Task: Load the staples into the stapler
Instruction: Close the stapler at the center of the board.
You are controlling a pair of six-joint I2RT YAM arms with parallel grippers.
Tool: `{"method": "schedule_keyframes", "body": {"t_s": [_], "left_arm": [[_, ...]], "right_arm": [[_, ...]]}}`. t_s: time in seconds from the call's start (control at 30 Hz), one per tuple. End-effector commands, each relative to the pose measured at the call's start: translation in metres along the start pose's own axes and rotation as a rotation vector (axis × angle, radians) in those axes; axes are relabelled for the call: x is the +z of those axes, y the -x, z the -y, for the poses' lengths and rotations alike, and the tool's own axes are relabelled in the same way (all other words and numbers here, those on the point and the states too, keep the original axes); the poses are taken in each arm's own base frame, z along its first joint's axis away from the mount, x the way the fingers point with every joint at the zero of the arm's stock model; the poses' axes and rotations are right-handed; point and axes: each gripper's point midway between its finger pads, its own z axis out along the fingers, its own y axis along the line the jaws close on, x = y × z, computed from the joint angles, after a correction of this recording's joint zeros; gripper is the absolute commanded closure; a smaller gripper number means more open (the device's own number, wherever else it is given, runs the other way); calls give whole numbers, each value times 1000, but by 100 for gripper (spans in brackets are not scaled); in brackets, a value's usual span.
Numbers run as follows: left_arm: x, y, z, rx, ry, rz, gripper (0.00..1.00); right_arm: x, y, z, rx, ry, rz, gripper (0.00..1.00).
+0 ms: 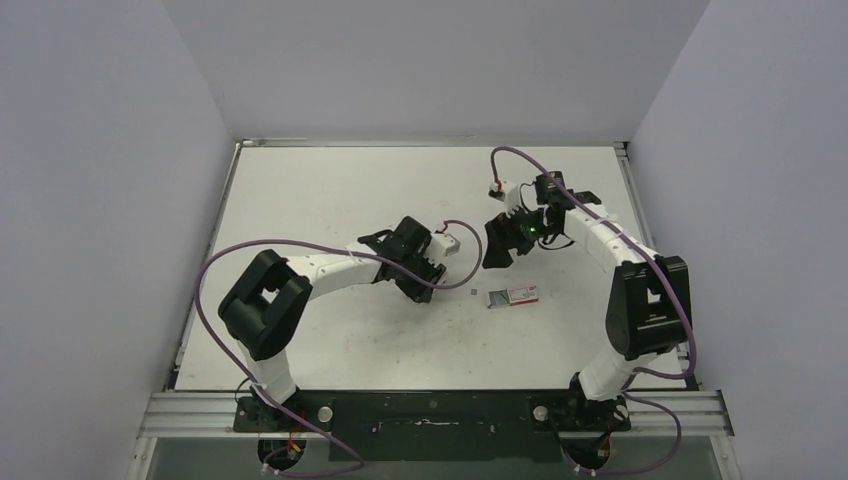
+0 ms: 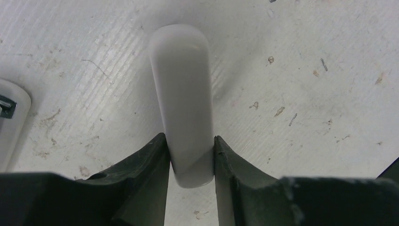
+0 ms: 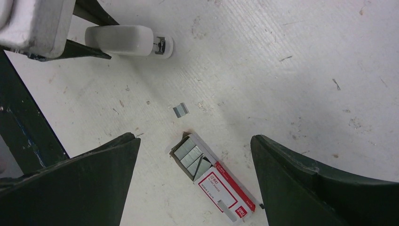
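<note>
Staples (image 3: 189,154): sitting as grey strips in the open end of the box, a few lying skewed; none is touching the stapler.
Loose strip (image 3: 180,110): one short grey piece is lying alone on the bare table, apart from the box, between the box's open end and the stapler.
Box (image 3: 225,193): small, red and white, lying flat near the middle of the table, with its open end pointing toward the stapler.
Stapler (image 3: 123,40): white and rounded, sitting near the box on the left arm's side, with a small metal part showing at the end that is facing the loose strip. I cannot tell whether it is resting on the table or being held just off it.
Left gripper (image 2: 190,139): clamping the stapler near one end, with a dark finger pressing against each side and the white body sticking out ahead of the fingers.
Right gripper (image 3: 194,139): hanging above the box with the jaws spread wide, holding nothing and touching nothing; the box and its staples are showing in the gap between the two fingers.
Table (image 1: 330,190): white, scuffed and speckled with small marks, carrying the box, the loose strip and the stapler close together.
</note>
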Motion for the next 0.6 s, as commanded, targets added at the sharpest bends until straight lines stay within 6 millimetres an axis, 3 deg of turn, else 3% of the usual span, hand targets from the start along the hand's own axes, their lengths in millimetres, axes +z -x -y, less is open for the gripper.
{"method": "schedule_keyframes", "body": {"t_s": [0.0,0.1,0.2,0.4,0.57], "left_arm": [[-1,-2,4,193,-50,-69,71],[-2,-6,11,316,-131,-93,73],[-3,-9,16,415,-196,-105,71],[-7,-3,9,522,-181,-86,42],[-10,10,0,534,-114,-38,28]], "right_arm": [[-16,22,4,10,-73,131,7],[-25,20,14,56,-146,172,1],[-34,19,21,97,-180,210,9],[-66,21,31,136,-257,273,10],[-111,36,31,127,-377,347,10]]}}
